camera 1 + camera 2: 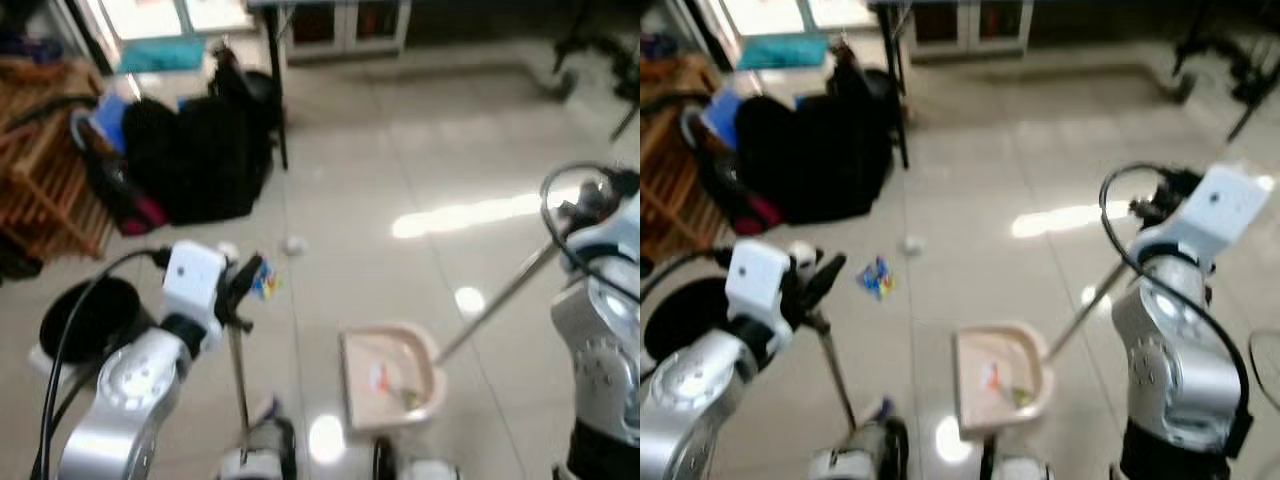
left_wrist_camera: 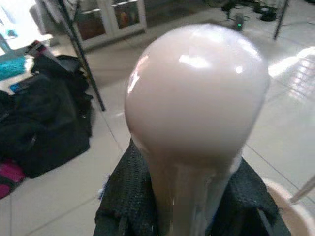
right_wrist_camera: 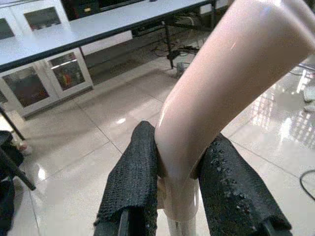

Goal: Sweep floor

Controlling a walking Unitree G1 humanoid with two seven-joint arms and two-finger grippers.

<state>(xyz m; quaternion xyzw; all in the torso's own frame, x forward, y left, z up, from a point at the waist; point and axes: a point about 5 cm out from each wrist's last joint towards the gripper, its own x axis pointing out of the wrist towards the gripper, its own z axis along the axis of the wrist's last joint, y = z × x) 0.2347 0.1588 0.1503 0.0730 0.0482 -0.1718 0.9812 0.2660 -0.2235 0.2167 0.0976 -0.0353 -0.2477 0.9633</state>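
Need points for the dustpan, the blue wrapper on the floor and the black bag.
dustpan (image 1: pixel 980 385): right eye view, bare part of the pan's floor.
blue wrapper (image 1: pixel 876 277): right eye view, middle of the crumpled piece.
black bag (image 1: pixel 195 155): left eye view, middle of the bag's front.

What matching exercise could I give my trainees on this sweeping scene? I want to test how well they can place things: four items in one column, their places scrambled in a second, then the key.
Column one:
1. dustpan
2. black bags
3. black bin
4. colourful scrap

Column two:
A. heaped on the floor far off on the robot's left, beside a wooden rack
B. on the tiles near the robot's feet, a few bits in it
C. lying loose on the tiles, beyond the dustpan and to its left
D. close by the robot's left arm, on the floor

Pairs: 1-B, 2-A, 3-D, 4-C
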